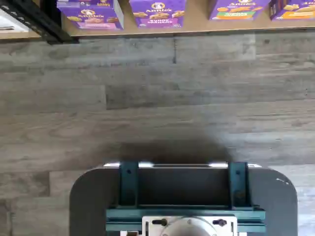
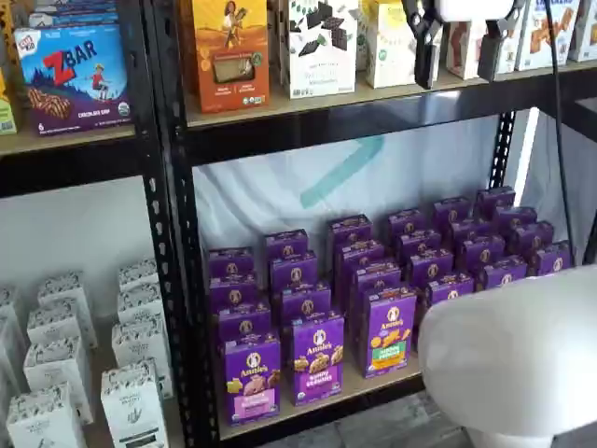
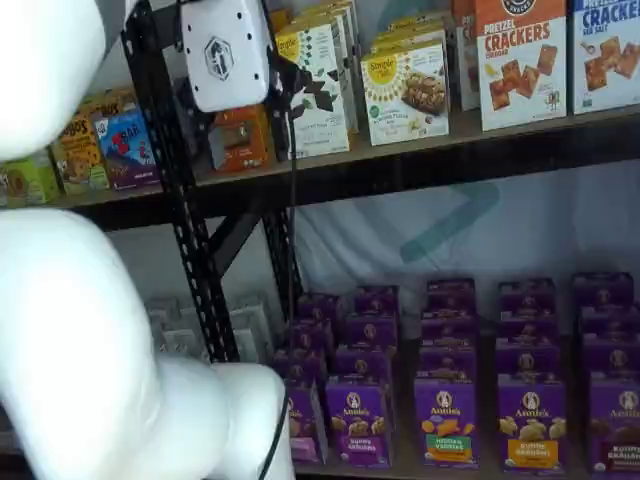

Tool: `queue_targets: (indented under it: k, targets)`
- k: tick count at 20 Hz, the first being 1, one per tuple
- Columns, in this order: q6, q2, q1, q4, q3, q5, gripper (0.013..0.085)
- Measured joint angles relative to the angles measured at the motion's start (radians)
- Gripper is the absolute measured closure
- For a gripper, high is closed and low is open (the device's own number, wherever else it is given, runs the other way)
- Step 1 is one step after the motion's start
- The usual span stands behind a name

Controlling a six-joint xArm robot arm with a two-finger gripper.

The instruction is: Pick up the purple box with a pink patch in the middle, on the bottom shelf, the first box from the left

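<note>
From my station I see the gripper (image 2: 457, 58) hanging high in front of the upper board, its two black fingers (image 2: 426, 45) spread wide with a plain gap between them and nothing held in that gap; in the other shelf view only its white body shows, so I read the jaws from the frontal picture. The purple box (image 2: 251, 378) I am after sits far below the gripper and off toward the rack's black upright (image 2: 177, 280), at the front edge of the bottom shelf (image 2: 317, 406), upright, with its pink patch facing out. Just beside it, on the side nearer the gripper, stands a purple carton with a cookie picture (image 2: 315, 357), and beyond that one a purple carton with a green patch (image 2: 389, 331); more purple cartons run back in rows behind them. Through the wrist camera I see the purple box (image 1: 90, 14) at the shelf edge with grey wood-look flooring (image 1: 157, 98) between it and the dark mount with teal brackets (image 1: 183, 196). Level with the gripper, on the upper board, stand an orange carton (image 2: 229, 51) and a white carton with dark squares (image 2: 319, 45), well apart from the purple box. The arm's white housing (image 2: 513, 364) fills the near corner of a shelf view.
</note>
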Motion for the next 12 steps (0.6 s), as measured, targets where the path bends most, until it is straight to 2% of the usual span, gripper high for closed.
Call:
queue_targets:
  k: [2, 4, 7, 12]
  targets:
    - [-0.026, -0.035, -0.044, 0.046, 0.033, -0.056, 0.0130]
    - [-0.036, -0.046, -0.059, 0.065, 0.043, -0.078, 0.0130]
    - [-0.034, -0.048, -0.055, 0.068, 0.052, -0.089, 0.0130]
    - [-0.008, -0.057, -0.018, 0.043, 0.094, -0.123, 0.0130]
